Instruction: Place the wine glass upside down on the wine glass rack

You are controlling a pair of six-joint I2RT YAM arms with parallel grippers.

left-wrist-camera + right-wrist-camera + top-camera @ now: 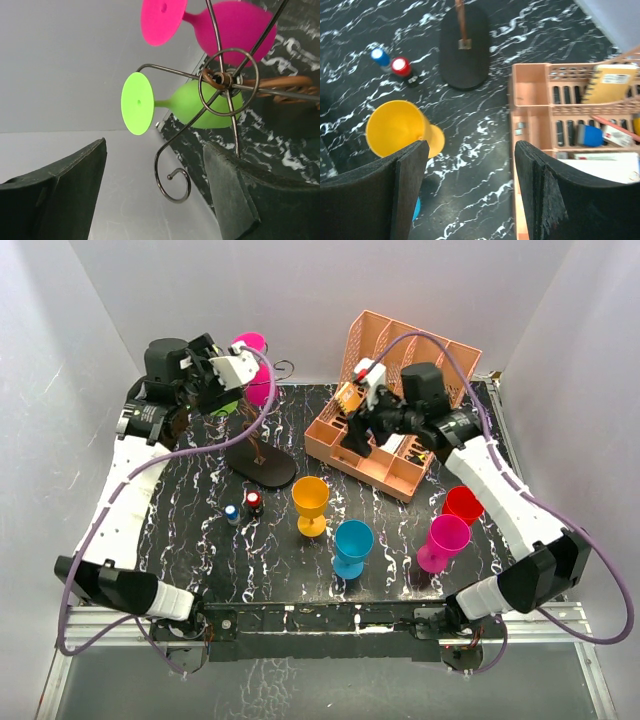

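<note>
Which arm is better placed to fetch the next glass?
Likely right: the right claw, open, faces the yellow glass, while the left claw sits up at the rack beside the hung green glass.

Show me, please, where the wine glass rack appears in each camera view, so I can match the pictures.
Top external: the wine glass rack stands back left, its oval base plain to see.
Left wrist: its hub and curled wire arms fill the upper right, seen close up.
Right wrist: only its oval base and lower stem, top centre.
Shared landmark: the black marbled table.
</note>
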